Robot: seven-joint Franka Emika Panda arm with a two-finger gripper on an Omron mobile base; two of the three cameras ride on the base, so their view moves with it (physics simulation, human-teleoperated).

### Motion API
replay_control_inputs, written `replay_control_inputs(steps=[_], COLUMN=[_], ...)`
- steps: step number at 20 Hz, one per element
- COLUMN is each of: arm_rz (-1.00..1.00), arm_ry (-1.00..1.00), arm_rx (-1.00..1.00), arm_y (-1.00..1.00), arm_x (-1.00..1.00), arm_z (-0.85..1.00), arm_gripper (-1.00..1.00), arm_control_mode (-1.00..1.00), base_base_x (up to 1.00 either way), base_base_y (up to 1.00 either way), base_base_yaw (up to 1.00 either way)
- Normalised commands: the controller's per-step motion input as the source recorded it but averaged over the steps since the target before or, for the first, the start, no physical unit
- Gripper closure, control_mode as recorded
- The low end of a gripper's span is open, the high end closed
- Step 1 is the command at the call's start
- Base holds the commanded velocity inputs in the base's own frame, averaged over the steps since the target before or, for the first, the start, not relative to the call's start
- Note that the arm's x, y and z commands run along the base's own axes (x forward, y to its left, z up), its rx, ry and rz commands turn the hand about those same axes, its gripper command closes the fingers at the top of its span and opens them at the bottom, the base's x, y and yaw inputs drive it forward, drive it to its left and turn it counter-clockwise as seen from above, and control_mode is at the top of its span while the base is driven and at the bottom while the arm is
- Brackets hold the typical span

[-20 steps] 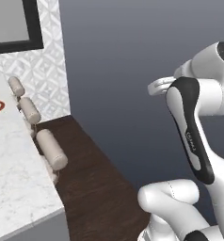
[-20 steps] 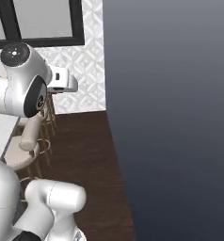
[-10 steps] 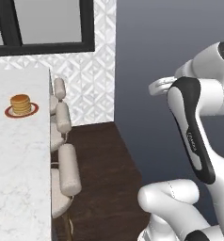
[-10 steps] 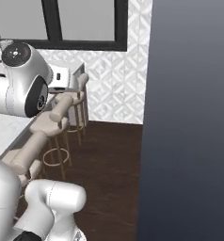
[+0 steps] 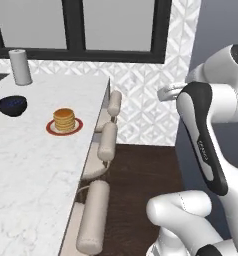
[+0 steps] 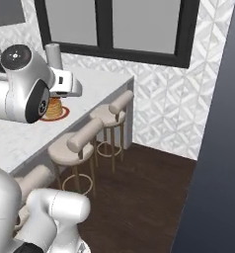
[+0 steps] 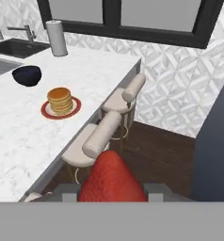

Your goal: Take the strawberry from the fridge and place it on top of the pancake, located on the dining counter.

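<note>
Nearest, the tool (image 7: 111, 194) is pinching the small red strawberry (image 7: 112, 181), held low and clear of everything, presumably so the berry rides safely during the approach. Just beyond stand the beige padded stools (image 7: 107, 132) along the edge of the long white marble-look tabletop (image 7: 20, 141). Further in sits the short stack of golden-tan pancakes (image 7: 60, 100) on its round red plate (image 7: 47, 112), well apart from the berry, its top bare. Beyond it rest a dark blue bowl (image 7: 27, 76) and a grey upright roll (image 7: 56, 38).
</note>
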Motion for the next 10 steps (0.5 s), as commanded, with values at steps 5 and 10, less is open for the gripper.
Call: replay_control_inputs(steps=[5,10], arm_rz=[0.00,0.00], arm_ry=[0.00,0.00], arm_rx=[0.00,0.00], arm_y=[0.00,0.00], arm_x=[0.00,0.00], arm_z=[0.00,0.00], arm_gripper=[1.00,1.00], arm_control_mode=[1.00,1.00], base_base_x=[1.00,1.00], base_base_y=[-0.37,-0.45], base_base_yaw=[0.55,0.56])
